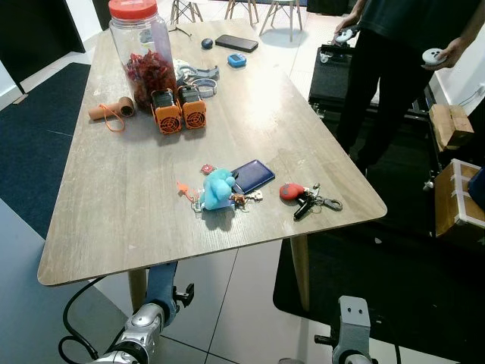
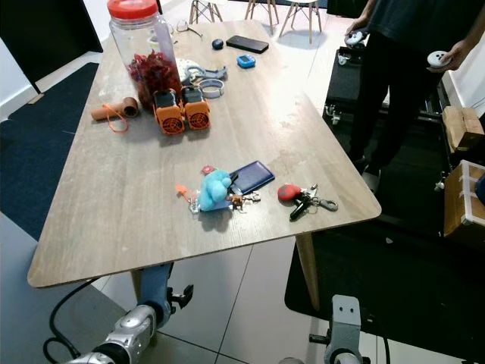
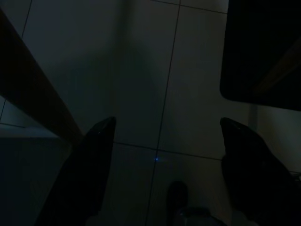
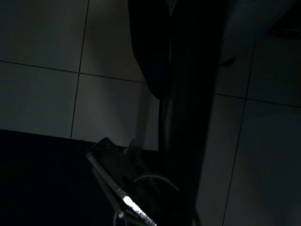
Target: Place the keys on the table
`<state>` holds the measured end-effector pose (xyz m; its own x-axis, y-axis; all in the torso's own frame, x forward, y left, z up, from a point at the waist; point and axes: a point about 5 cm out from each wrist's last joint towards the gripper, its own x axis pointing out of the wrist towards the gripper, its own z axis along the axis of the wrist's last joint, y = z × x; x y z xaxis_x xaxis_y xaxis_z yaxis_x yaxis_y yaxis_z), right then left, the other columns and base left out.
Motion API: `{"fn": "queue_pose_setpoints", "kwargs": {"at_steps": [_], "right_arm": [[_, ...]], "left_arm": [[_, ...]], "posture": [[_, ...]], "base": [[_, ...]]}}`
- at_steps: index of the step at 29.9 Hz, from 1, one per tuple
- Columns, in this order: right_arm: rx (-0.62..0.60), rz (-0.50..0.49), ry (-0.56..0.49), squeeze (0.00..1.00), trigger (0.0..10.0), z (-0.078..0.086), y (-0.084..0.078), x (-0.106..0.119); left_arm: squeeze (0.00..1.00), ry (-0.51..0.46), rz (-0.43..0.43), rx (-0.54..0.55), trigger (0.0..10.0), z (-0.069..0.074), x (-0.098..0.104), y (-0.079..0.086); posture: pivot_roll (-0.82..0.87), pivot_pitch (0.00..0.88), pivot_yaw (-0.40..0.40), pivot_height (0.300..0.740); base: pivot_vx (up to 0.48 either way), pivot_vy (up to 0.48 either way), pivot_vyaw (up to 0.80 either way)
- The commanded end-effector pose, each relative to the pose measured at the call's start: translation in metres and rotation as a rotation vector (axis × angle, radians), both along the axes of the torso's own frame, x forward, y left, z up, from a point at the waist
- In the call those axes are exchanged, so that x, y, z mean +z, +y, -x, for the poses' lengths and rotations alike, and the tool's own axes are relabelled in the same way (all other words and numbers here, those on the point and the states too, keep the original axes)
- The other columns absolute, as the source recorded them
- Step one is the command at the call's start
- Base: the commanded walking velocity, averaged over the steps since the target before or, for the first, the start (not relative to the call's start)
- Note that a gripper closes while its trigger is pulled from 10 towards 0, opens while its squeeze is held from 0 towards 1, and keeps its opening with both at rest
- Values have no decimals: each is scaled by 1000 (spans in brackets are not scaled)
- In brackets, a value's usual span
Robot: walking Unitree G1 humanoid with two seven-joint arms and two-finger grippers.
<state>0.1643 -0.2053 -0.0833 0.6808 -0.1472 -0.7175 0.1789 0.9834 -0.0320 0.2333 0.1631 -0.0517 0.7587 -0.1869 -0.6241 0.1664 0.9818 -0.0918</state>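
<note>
A bunch of keys with a red fob (image 1: 307, 197) lies on the wooden table (image 1: 121, 212) near its front right corner. A second key bunch with a blue plush toy (image 1: 218, 189) lies just left of it, beside a dark blue card holder (image 1: 252, 176). Both arms hang low in front of the table's near edge, the left arm (image 1: 144, 326) and the right arm (image 1: 352, 318). In the dark left wrist view my left gripper (image 3: 164, 160) is open over floor tiles, holding nothing. The right wrist view is dark, with floor tiles and a tall black shape (image 4: 183, 94).
Further back on the table stand a big jar with a red lid (image 1: 140, 45), two orange devices (image 1: 180, 110), a cork roll (image 1: 114, 110), a phone (image 1: 236, 43) and small items. A person (image 1: 394, 61) stands at the right, holding controllers. Wooden crates (image 1: 455, 174) stand at the far right.
</note>
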Motion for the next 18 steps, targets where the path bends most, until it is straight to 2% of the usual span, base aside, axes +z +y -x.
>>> {"fn": "queue_pose_setpoints", "kwargs": {"at_steps": [1, 7, 18], "right_arm": [[-1, -3, 19, 0, 10000, 4, 2, -2], [0, -4, 16, 0, 10000, 4, 2, -2], [4, -3, 11, 0, 10000, 3, 3, -2]], "left_arm": [[0, -78, -1, 10, 10000, -12, 11, 5], [0, -82, -10, 7, 10000, -13, 11, 6], [0, -91, -16, -9, 10000, -14, 13, 5]], "posture": [[0, 50, 19, 740], [1, 48, 20, 740], [1, 47, 21, 740]], "base": [[0, 0, 0], [0, 0, 0], [0, -480, 0]]}}
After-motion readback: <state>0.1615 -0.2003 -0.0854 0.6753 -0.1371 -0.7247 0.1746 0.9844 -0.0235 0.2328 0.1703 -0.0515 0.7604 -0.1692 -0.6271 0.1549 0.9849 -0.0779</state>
